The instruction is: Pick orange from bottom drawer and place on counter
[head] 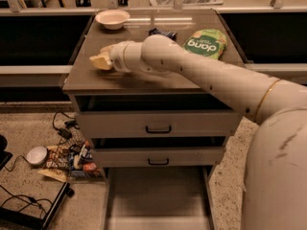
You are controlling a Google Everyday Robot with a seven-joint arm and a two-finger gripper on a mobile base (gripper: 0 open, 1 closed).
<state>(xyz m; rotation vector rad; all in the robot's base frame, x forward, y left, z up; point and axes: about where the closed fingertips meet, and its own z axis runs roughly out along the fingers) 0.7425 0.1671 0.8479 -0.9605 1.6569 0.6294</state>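
My gripper [99, 61] is over the left part of the counter [144, 83], close to its surface, with the pale arm reaching in from the right. The orange does not show anywhere in the camera view; it may be hidden by the gripper. The bottom drawer [158, 195] is pulled out at the foot of the cabinet, and only its plain grey floor shows.
A pale bowl [112, 18] stands at the counter's back left. A green snack bag [206, 43] and a dark packet [162, 32] lie at the back right. Two shut drawers with dark handles [158, 128] are below. Cables and clutter [67, 157] lie on the floor at the left.
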